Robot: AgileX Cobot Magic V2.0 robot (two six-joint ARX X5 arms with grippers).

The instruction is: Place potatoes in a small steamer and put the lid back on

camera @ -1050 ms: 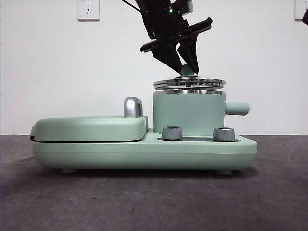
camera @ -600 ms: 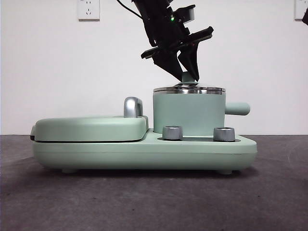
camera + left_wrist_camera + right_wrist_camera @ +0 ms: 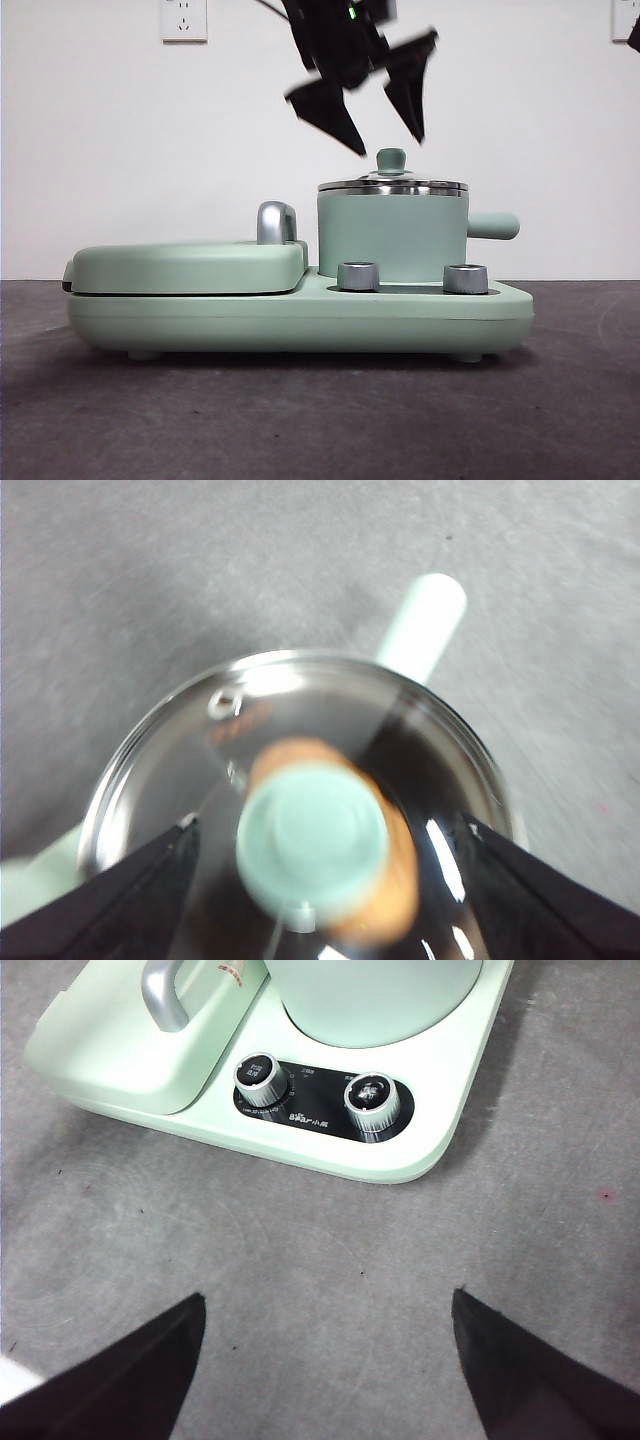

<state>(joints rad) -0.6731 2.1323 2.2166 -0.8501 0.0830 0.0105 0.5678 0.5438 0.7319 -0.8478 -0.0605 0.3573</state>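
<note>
Small steamer (image 3: 392, 236) sits directly beneath the left gripper (image 3: 385, 130), its lid (image 3: 300, 780) seated on the steel rim. Potato (image 3: 385, 900) lies inside, visible through the glass under the knob (image 3: 390, 159). Left gripper jaws spread apart, clear above the knob, holding nothing; right gripper (image 3: 325, 1360) likewise spread, over bare table (image 3: 330, 1260) in front of the appliance.

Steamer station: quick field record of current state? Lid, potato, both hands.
lid: seated on the small steamer, knob free
potato: inside the steamer, seen through the glass
left hand: open, just above the knob, touching nothing
right hand: open, holds nothing, over bare table in front of the appliance base
griddle cover: closed
</note>
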